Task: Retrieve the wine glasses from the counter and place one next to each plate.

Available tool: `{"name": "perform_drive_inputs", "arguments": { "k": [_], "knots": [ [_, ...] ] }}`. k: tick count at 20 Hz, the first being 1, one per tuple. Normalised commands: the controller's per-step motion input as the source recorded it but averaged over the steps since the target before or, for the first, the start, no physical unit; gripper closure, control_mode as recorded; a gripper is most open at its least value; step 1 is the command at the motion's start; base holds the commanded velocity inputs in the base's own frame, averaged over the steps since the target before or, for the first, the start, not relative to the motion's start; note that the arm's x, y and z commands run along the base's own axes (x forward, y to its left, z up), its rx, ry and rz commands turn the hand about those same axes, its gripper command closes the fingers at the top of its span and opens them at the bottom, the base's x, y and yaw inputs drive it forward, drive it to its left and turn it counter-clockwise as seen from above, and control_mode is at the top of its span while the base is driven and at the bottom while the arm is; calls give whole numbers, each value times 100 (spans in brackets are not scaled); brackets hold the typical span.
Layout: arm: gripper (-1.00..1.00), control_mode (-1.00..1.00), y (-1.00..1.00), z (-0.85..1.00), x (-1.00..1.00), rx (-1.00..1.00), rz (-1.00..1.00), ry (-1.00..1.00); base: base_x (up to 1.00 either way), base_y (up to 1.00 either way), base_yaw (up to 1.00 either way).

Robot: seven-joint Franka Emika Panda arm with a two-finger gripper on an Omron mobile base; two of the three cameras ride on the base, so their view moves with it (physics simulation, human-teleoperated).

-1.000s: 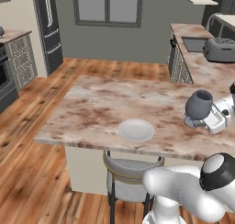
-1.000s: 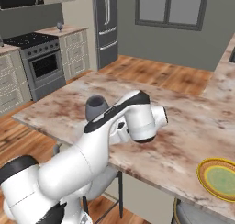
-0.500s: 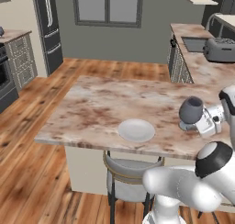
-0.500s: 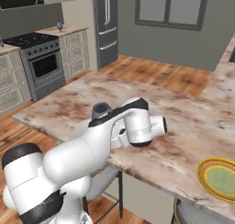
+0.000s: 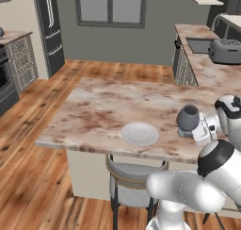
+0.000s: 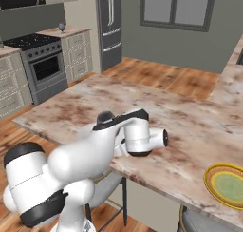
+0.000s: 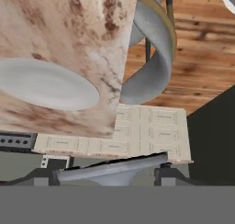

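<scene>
A blue-grey wine glass (image 5: 188, 117) stands upright over the island counter (image 5: 99, 106), just right of the white-grey plate (image 5: 140, 133). My gripper (image 5: 194, 126) reaches in from the right and is shut on it. Whether its foot touches the stone I cannot tell. In the hand view the glass (image 7: 114, 168) lies as a grey shape between my fingertips (image 7: 167, 172), with the white plate (image 7: 46, 83) beyond it. In the right base view the glass's top (image 6: 105, 117) peeks over my arm. The yellow-rimmed plate with a green centre (image 6: 228, 184) sits at the counter's near right edge.
A grey stool (image 5: 134, 175) is tucked under the counter below the white plate. A toaster (image 5: 225, 50) and a sink (image 5: 200, 45) are on the back counter. A small dark goblet-like thing (image 6: 61, 25) stands beside the stove (image 6: 40, 60).
My gripper has carried the wine glass leftward and slightly lower, closer to the white plate. The plates have not moved.
</scene>
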Motion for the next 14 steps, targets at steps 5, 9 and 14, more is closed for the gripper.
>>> {"name": "perform_drive_inputs", "arguments": {
  "k": [5, 9, 14],
  "knots": [
    [100, -100, -8, -28, 48, 0, 0, 0, 0, 0, 0],
    [100, -100, -16, -30, 42, 0, 0, 0, 0, 0, 0],
    [100, -100, -26, -41, 34, 0, 0, 6, 0, 0, 0]
  ]
}}
